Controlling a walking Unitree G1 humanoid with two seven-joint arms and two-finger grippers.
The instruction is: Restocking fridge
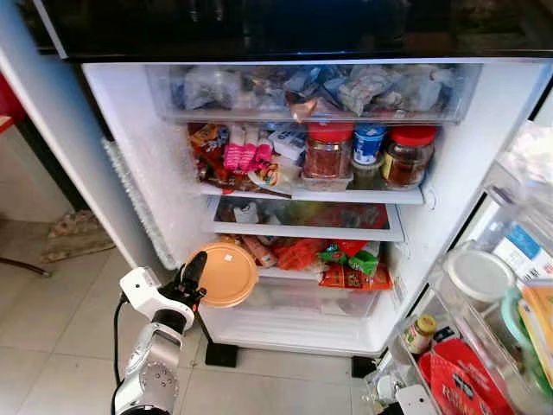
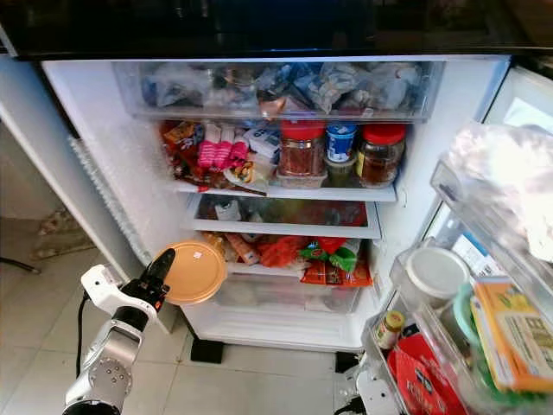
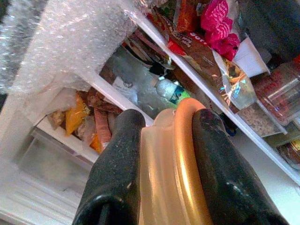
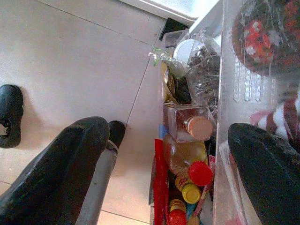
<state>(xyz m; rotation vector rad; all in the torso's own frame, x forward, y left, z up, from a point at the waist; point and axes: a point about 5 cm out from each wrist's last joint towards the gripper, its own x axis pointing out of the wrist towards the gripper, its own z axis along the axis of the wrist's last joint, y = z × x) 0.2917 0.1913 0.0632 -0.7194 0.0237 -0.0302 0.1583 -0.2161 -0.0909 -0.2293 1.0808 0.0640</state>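
- An open fridge stands ahead, its shelves packed with food, seen from above by the robot's head camera.
- The left gripper reaches toward the fridge's lower left, its jaws closed on the rim of a round orange-lidded container (the wrist view shows one black finger on each side of the lid's edge).
- The container is held on edge, its lid facing the camera, just in front of the lower shelf where red, orange and green snack packets lie.
- On the upper shelf three jars stand side by side: a red-lidded jar, a blue-lidded tub and another red-lidded jar; pink packets lie to their left.
- A clear drawer of wrapped items sits at the top.
- The right gripper hangs low beside the open door's racks, jaws spread apart and holding nothing; between its fingers the wrist view shows bottles with red and yellow caps and the tiled floor.
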